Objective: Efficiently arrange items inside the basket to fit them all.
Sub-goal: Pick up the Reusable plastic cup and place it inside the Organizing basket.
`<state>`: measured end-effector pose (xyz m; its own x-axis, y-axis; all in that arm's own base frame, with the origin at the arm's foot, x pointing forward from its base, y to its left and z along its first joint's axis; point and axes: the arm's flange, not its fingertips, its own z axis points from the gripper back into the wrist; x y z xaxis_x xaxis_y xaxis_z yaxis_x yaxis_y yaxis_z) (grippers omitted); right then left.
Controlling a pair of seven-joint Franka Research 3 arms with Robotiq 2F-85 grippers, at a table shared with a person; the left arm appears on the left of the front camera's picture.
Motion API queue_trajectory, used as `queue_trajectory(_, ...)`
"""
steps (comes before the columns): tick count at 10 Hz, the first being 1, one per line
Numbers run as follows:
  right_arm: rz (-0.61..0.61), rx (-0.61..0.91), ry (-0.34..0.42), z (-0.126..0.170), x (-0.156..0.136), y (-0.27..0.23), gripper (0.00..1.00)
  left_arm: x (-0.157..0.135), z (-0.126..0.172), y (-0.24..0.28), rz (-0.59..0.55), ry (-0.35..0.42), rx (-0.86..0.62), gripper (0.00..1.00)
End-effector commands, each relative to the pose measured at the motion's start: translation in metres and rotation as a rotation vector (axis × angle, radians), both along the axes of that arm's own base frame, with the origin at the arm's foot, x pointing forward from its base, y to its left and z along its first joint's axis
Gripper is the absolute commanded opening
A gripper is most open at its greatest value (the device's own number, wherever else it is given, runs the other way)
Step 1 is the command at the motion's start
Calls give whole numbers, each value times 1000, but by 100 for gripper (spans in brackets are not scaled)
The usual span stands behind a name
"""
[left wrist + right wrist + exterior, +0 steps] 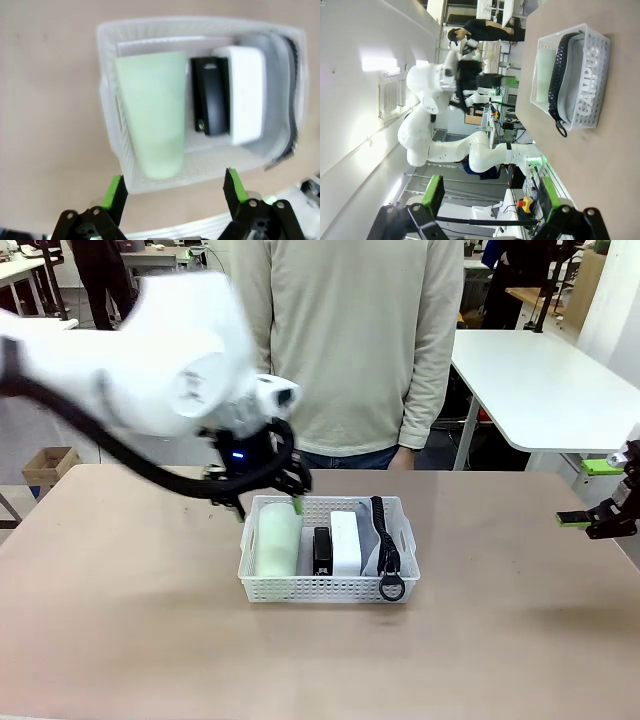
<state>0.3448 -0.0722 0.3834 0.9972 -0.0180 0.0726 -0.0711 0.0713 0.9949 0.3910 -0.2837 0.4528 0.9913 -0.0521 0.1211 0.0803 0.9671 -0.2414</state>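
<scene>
One basket on the table, and four things packed inside it: one pale green cup, one black stapler, one white box and one grey pouch, its single black strap ending in what looks like one ring, though that is small and hard to be sure of. Two grippers count in: left, right. One person stands across.
</scene>
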Motion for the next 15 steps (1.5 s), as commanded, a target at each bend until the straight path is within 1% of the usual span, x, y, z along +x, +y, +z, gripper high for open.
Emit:
queue_trajectory(1,2,9,-14,2,-1,-1,100,-54,12,121,-144,25,-258,100)
queue_trajectory(3,2,9,-14,2,-1,-1,100,-79,11,228,-247,61,-607,100)
queue_trajectory(4,2,9,-14,2,-1,-1,100,-83,17,278,-231,80,-772,100)
queue_trajectory(5,2,9,-14,2,-1,-1,100,-82,20,322,-192,94,-904,100)
queue_trajectory(6,2,9,-14,2,-1,-1,100,-82,19,357,-201,73,-1003,100)
queue_trajectory(7,2,9,-14,2,-1,-1,100,-80,9,390,-195,12,-1107,100)
queue_trajectory(8,2,9,-14,2,-1,-1,100,-78,-9,415,-191,-14,-1141,100)
queue_trajectory(9,2,9,-14,2,-1,-1,100,-74,-33,422,-232,-46,-1148,100)
queue_trajectory(10,2,9,-14,2,-1,-1,100,-114,8,412,-168,-27,-1113,100)
queue_trajectory(15,2,9,-14,2,-1,-1,100,-114,8,412,-168,-27,-1113,100)
